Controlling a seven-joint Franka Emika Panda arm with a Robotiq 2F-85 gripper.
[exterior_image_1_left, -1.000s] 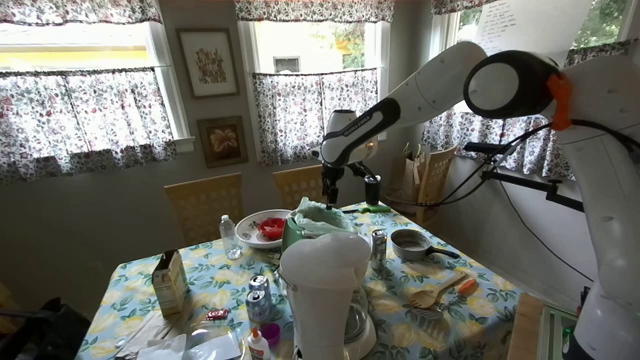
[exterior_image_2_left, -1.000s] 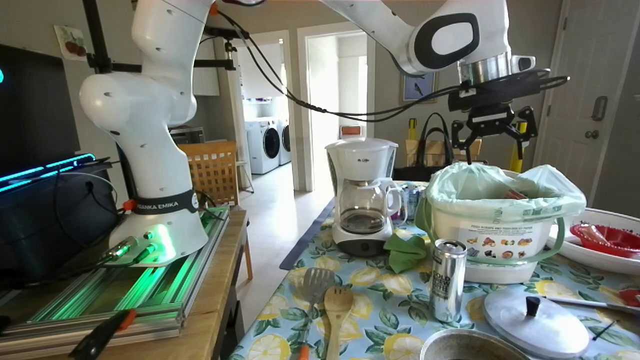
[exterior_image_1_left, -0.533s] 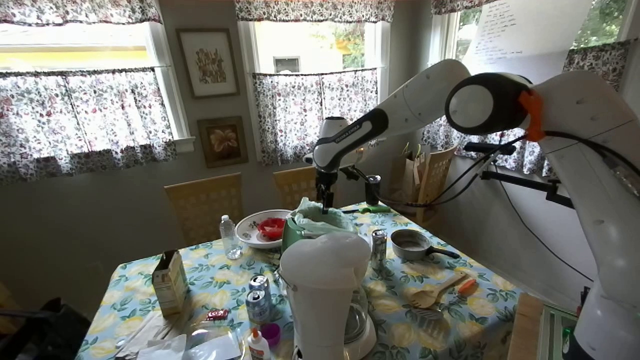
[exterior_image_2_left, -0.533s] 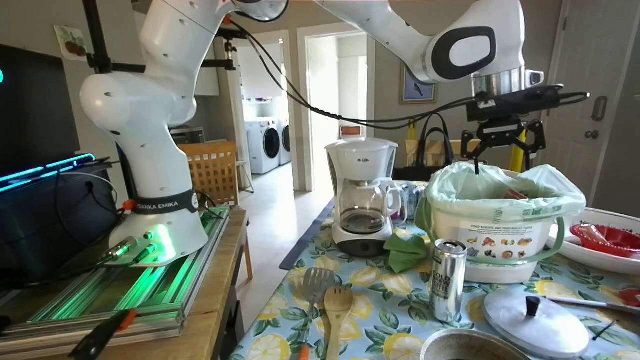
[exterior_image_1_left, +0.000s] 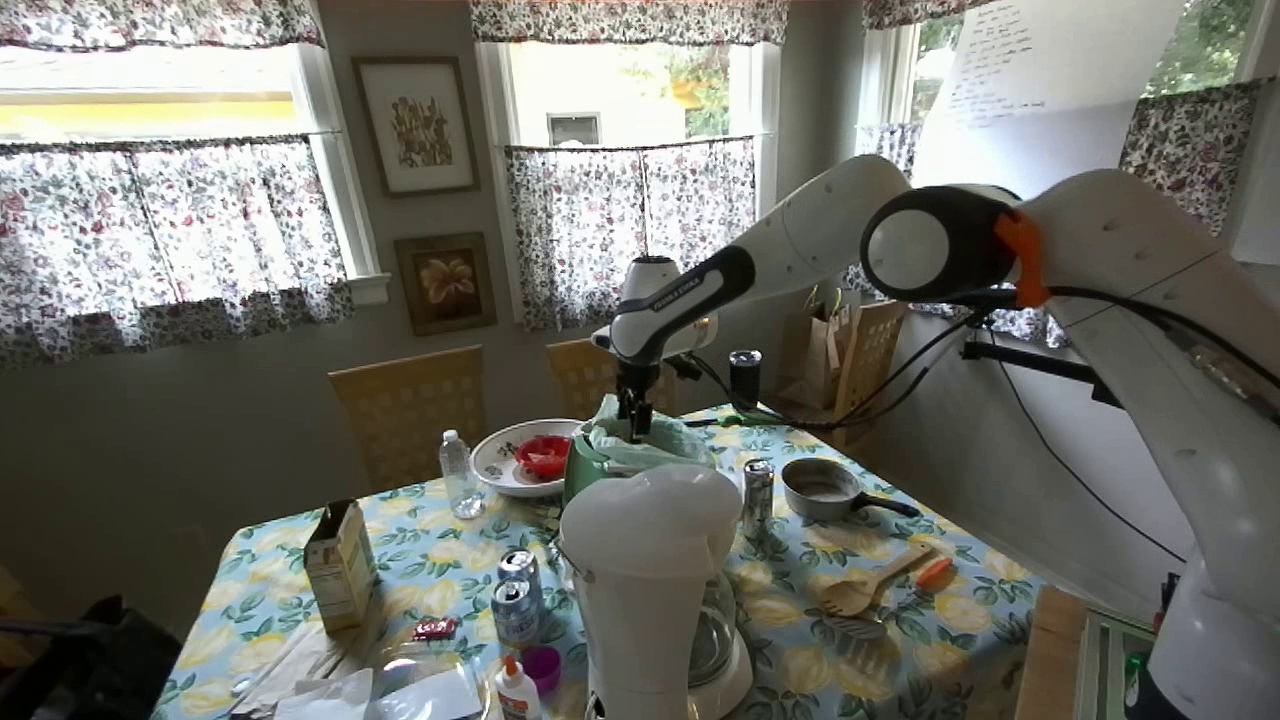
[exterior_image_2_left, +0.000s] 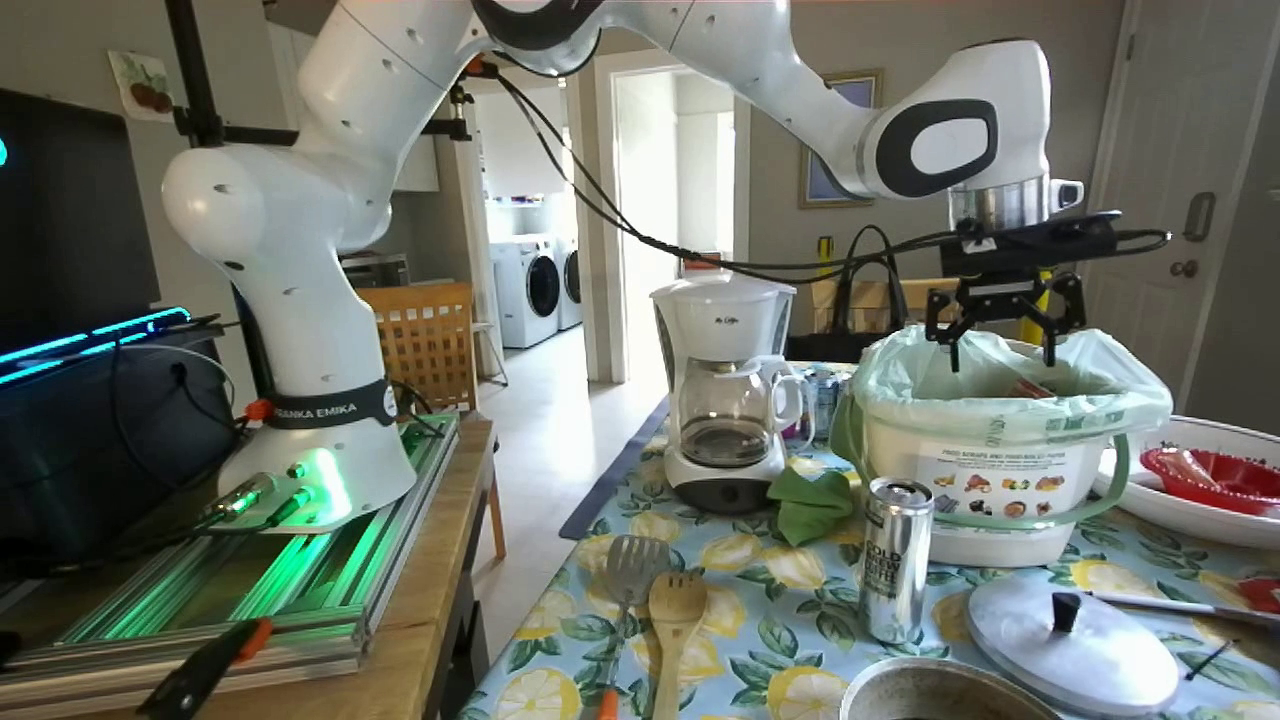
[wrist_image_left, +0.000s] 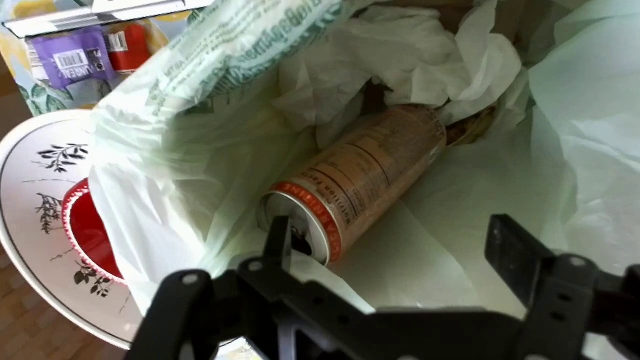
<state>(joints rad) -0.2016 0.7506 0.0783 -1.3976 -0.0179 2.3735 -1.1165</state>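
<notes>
Orange-banded can (wrist_image_left: 355, 182) lies on its side at the middle of the wrist view, inside a pale green bag (wrist_image_left: 190, 175), beyond the pincer (wrist_image_left: 390, 237), whose fingers stand wide apart; the one at frame left overlaps the can's opened end, whether touching cannot be told. "Nutrition Facts" and "CARNITINE" read on the can, "UNREAL" on a purple wrapper (wrist_image_left: 75, 57) at upper left. Its far end blurs into crumpled paper (wrist_image_left: 400, 60), and the bag hides much of a patterned dish (wrist_image_left: 30, 200) at lower left.
</notes>
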